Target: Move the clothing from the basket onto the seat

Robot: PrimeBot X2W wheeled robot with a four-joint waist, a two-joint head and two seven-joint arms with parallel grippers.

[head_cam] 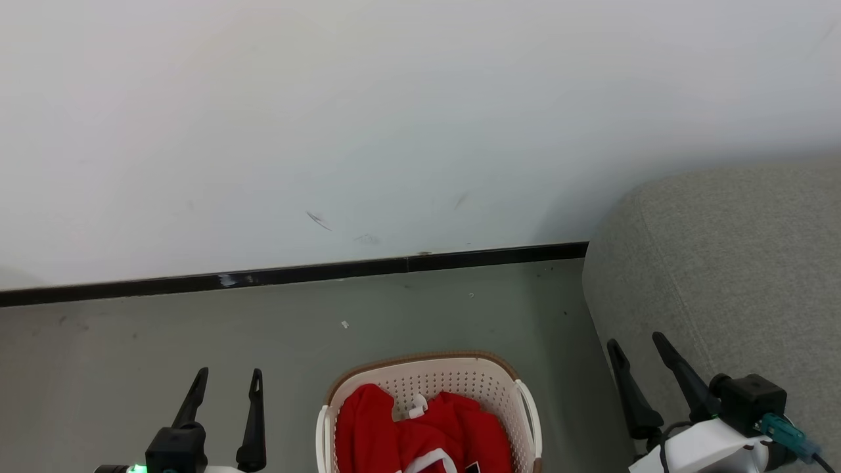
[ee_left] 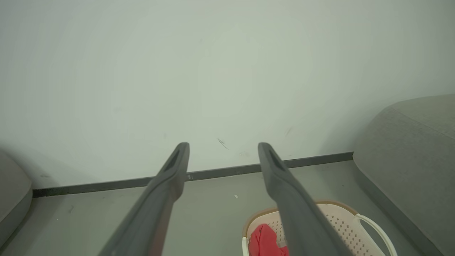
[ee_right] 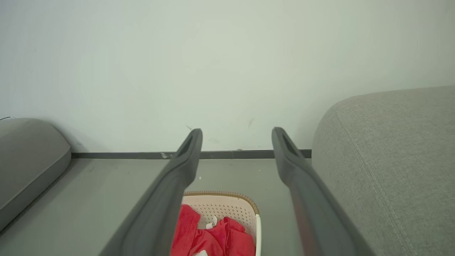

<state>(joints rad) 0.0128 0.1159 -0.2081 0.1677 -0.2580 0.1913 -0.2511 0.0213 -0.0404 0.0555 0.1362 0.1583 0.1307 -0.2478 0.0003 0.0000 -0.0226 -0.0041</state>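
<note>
On my far left, well out beyond my left gripper (head_cam: 229, 372), the rounded end of a grey upholstered cushion (ee_right: 30, 160) sits on the dull grey floor (head_cam: 164, 341) against the white wall (head_cam: 328, 118). The left gripper hangs above bare floor with its two long dark fingers spread apart and nothing between them.

Just to the right of that gripper, and lower than its fingertips, stands the cream-white perforated plastic basket (head_cam: 489, 387) with its brown woven-look rim. It stands on the floor between my two grippers and touches neither. Inside it lies the bright red jersey clothing (head_cam: 368, 427), crumpled in a heap, with a white trim band (head_cam: 430, 456) showing near the bottom edge of the head view. Beside the band I see a scrap of black print outlined in white, cut off by the frame, so I cannot read it. A small white piece lies on the cloth near the basket's far wall; I cannot tell what it is.

In the right wrist view the basket sits low between the right gripper's own fingers. The right gripper (head_cam: 635, 339) is also parted wide and holds nothing. Its fingertips are beside the front face of the large grey woven-fabric seat (head_cam: 736, 263), which rises to its right, a stitched seam running down it. A black skirting strip (head_cam: 328, 270) runs along the wall's foot ahead of both grippers.
</note>
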